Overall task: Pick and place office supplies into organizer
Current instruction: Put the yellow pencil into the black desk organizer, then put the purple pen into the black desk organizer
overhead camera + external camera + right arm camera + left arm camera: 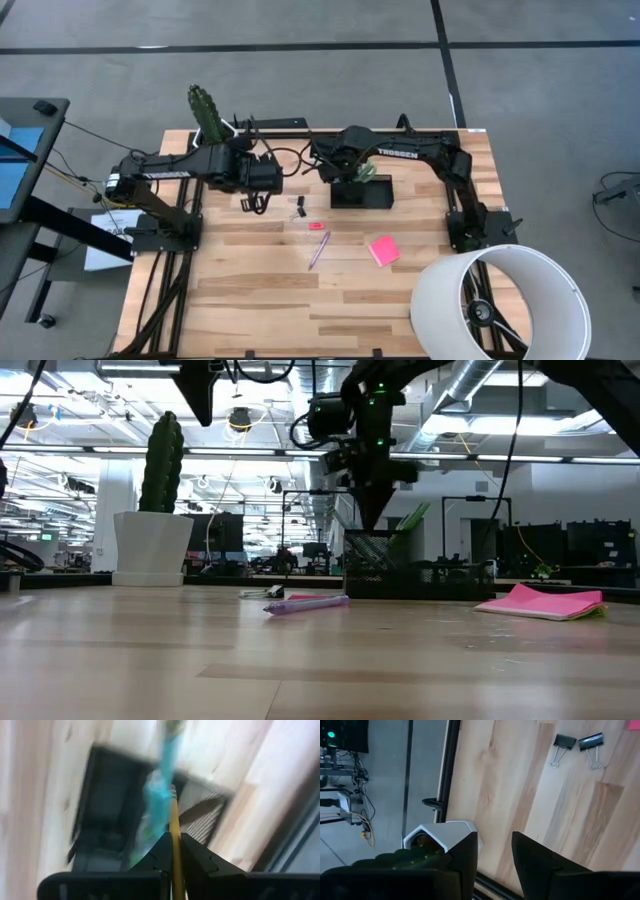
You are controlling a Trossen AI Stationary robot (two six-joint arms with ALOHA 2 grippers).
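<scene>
Pink sticky-note pad [383,250] and purple pen [319,249] lay loose mid-bench, nearest the front edge, with two binder clips [298,209] behind them, all apparently awaiting collection. Toward the back edge stood the organizer [361,192], right gripper [362,172] directly above, fingers pinched on a yellow pencil [174,837], presumably for dropping in. Left gripper [262,185] waited back-left beside the cactus [207,112], fingers narrowly parted, empty.

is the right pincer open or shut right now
Shut on a yellow pencil. In the right wrist view the right pincer has both fingers pressed against the pencil's sides, above the black organizer.
</scene>
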